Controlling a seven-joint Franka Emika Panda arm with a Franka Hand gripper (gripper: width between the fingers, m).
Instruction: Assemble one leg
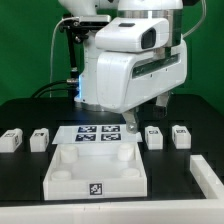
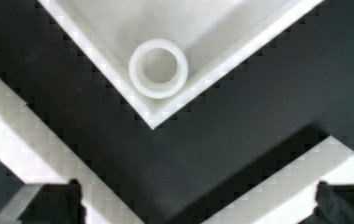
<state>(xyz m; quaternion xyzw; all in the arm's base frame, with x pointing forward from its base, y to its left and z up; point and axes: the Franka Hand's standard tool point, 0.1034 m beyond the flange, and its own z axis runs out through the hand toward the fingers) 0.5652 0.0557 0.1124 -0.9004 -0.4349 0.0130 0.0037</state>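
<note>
Legs [image 1: 39, 139] number four beside one panel [image 1: 75, 175].

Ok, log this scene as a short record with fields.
legs: four, loose on the table, two at each side of the marker board; none held
panel: flat on the table, nearer the exterior camera than the marker board
socket: round, empty, at a panel corner, seen in the wrist view
gripper: open, holding nothing, close to that corner
</note>
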